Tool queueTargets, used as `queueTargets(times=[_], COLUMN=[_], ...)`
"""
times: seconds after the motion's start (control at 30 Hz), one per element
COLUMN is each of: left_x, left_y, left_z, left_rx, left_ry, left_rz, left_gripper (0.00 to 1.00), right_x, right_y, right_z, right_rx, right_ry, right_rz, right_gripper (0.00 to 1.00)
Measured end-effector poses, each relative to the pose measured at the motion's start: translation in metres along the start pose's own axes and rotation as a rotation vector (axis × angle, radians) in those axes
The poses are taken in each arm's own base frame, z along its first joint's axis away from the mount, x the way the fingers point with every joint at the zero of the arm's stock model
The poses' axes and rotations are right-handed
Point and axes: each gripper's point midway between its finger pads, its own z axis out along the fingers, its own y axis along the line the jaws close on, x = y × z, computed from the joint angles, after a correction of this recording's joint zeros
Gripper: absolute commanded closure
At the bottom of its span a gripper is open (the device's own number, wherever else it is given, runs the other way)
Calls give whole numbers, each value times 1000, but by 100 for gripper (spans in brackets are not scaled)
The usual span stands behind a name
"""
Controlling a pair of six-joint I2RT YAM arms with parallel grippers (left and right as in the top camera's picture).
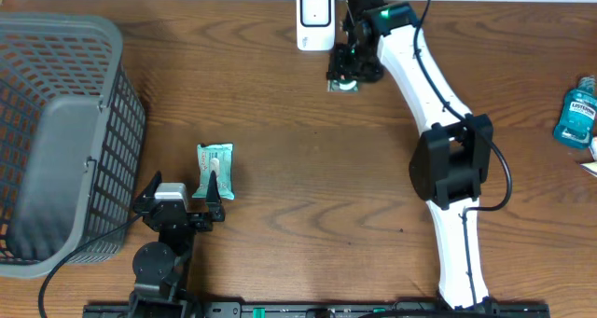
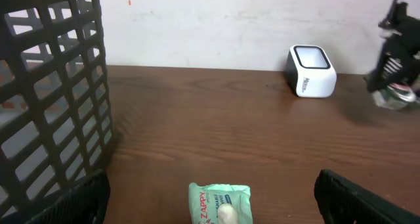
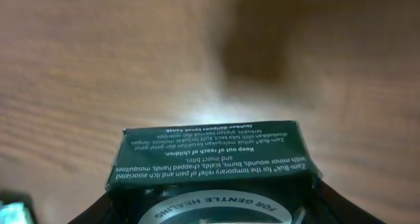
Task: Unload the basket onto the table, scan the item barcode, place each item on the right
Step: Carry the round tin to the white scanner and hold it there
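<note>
Brown wood table (image 1: 280, 122); grey basket (image 1: 121, 131) at far left. Top centre, I see my right gripper (image 1: 347, 76) clamped on a dark green ointment box (image 3: 210, 161), just beside the white scanner (image 1: 315, 20). Lower left, my left gripper (image 1: 182, 192) stands wide, near a green packet (image 1: 215, 169).

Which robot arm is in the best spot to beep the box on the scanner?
Right. The right gripper grips the dark green cardboard box beside the white plastic scanner. The left gripper sits open, far off, at the pale green packet.
</note>
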Motion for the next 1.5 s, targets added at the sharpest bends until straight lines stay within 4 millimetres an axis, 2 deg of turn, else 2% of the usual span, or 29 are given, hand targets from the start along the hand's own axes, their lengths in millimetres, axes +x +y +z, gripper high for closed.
queueTargets(times=[0.17,0.27,0.37,0.53,0.63,0.73,0.83,0.9,0.97,1.13,1.33,1.5], left_x=[0,0,0,0,0,0,0,0,0,0,0,0], left_y=[0,0,0,0,0,0,0,0,0,0,0,0], left_z=[0,0,0,0,0,0,0,0,0,0,0,0], left_rx=[0,0,0,0,0,0,0,0,0,0,0,0], left_ry=[0,0,0,0,0,0,0,0,0,0,0,0], left_rz=[0,0,0,0,0,0,0,0,0,0,0,0], left_gripper=[2,2,2,2,2,2,2,3,2,2,2,2], right_x=[-48,-78,-105,-145,-162,-173,-178,-176,-175,-180,-179,-171], right_y=[21,33,43,61,66,66,64,60,58,59,56,41], right_z=[-3,-12,-24,-45,-46,-31,-6,12,21,15,17,21], right_rx=[36,64,76,61,51,54,71,87,97,103,122,200], right_ry=[-239,-394,-539,-759,-850,-904,-932,-922,-917,-958,-948,-890], right_rz=[-59,-77,-85,-124,-136,-159,-201,-225,-239,-246,-248,-232], right_gripper=[69,60,56,59,60,60,60,60,60,60,61,58])
